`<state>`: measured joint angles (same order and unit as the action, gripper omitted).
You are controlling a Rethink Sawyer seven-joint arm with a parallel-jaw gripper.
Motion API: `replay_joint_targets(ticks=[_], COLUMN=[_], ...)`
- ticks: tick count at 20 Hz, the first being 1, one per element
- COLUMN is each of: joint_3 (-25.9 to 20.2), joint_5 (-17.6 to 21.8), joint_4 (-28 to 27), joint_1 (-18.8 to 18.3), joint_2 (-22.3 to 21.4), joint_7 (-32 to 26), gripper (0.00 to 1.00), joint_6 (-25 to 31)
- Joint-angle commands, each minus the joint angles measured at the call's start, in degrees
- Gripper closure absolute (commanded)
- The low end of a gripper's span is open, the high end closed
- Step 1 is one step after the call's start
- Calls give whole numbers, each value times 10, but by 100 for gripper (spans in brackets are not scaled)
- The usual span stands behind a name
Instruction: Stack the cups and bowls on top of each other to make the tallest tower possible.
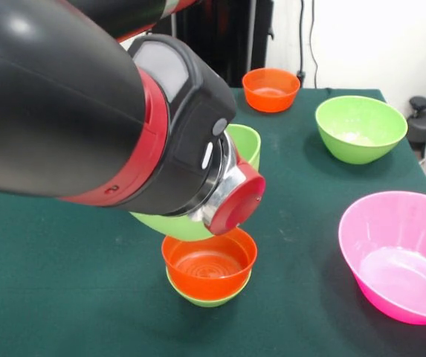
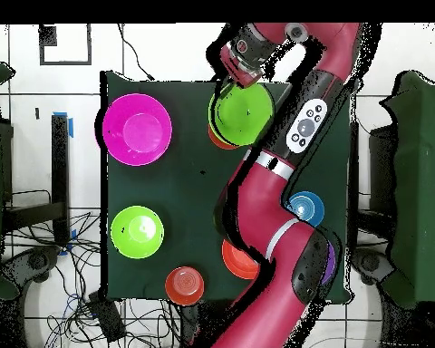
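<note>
A small tower stands near the table's front: an orange bowl (image 1: 209, 264) nested in a small lime green bowl (image 1: 207, 299). A large lime green bowl (image 1: 169, 225) hangs tilted just above and behind it, mostly hidden by the arm's wrist (image 1: 231, 201). In the overhead view this large green bowl (image 2: 242, 113) covers the tower, and only an orange edge (image 2: 217, 139) shows. My gripper (image 2: 235, 77) is at the bowl's rim and appears shut on it. The gripper is hidden in the front view.
On the dark green table (image 1: 64, 297) stand a pink bowl (image 1: 398, 253), a lime green bowl (image 1: 360, 128) and an orange bowl (image 1: 270, 89). Overhead, an orange bowl (image 2: 237, 263), a blue bowl (image 2: 308, 208) and a purple bowl (image 2: 329, 261) lie by the arm's base.
</note>
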<state>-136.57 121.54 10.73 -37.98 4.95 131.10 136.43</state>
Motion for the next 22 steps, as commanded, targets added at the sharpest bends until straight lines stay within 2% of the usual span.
replay_joint_targets(ticks=[1,6,16,22], joint_3=[0,-28,-77,-111], joint_5=[93,135,188,225], joint_4=[-85,-87,-93,-95], joint_1=[12,11,10,10], joint_2=[25,28,34,43], joint_7=[140,156,191,192], gripper=[100,100,100,100], joint_6=[34,27,31,17])
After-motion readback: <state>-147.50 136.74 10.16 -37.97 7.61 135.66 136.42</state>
